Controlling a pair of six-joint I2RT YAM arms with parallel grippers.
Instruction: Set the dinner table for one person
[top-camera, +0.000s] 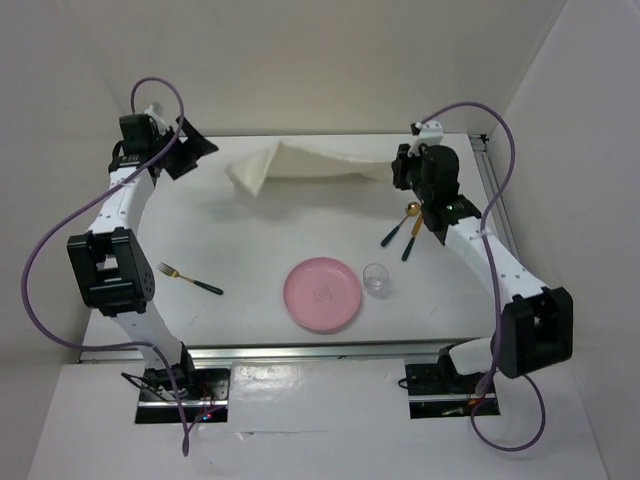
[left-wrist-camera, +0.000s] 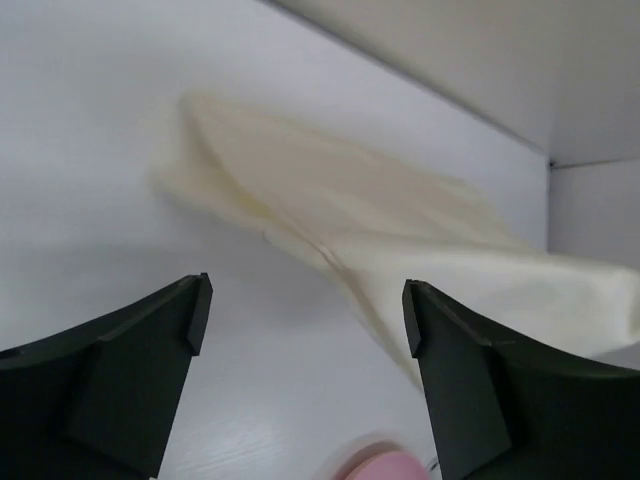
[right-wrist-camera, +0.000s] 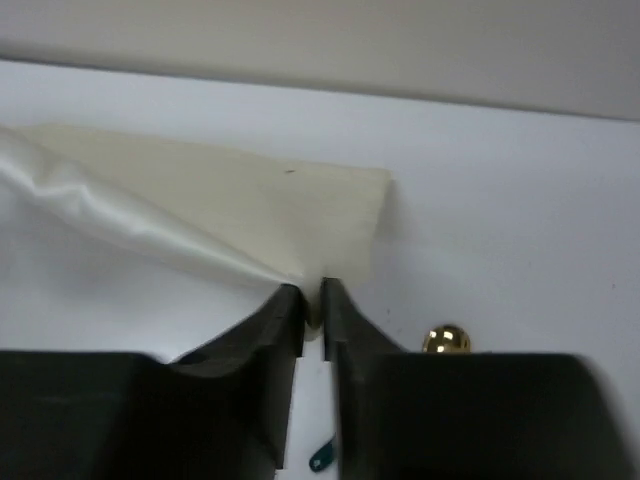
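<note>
The cream mat (top-camera: 300, 160), stretched 9-to-3, is pinched at 3 o'clock by the right jaws, the left jaws spread empty near 9.

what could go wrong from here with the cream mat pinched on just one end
1. The right pincer grips only a thin edge of the cream mat; a pull might slip it free.
2. The left pincer is open and holds nothing, and the mat lies twisted, so it may come down creased.
3. The spoon and the utensil beside it lie near the right pincer; a dragged mat could sweep them.
</note>
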